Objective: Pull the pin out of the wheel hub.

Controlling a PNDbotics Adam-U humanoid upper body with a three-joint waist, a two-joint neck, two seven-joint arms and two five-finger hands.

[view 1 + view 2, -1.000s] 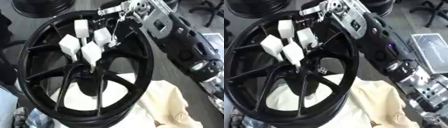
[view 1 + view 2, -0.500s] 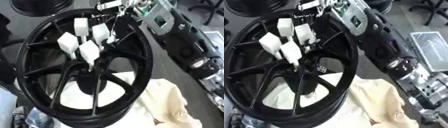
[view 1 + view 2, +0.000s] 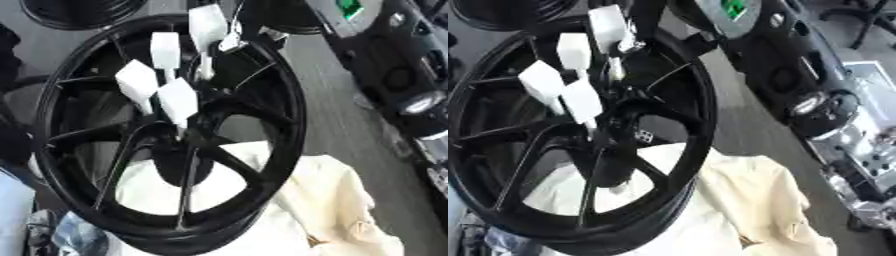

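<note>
A black spoked wheel (image 3: 282, 95) lies tilted on a cream cloth (image 3: 337, 192). Three pins with white tags (image 3: 178, 99) stand in its hub (image 3: 188, 137). A further white-tagged pin (image 3: 208, 24) is raised above the others near the top edge. My right hand (image 3: 646, 14) shows only as silver fingers beside that tag, closed on the pin; most of the hand is cut off by the frame. My black right forearm (image 3: 398, 75) runs down the right side. My left hand shows in no view.
Another black wheel (image 3: 80, 9) lies at the far left. A silver box (image 3: 870, 82) sits right of the arm. Something pale blue (image 3: 12, 200) is at the left edge. Grey floor shows between wheel and arm.
The pin in my right hand has risen well above the other three tags. The hand has moved up and mostly out of frame. The camera has also shifted.
</note>
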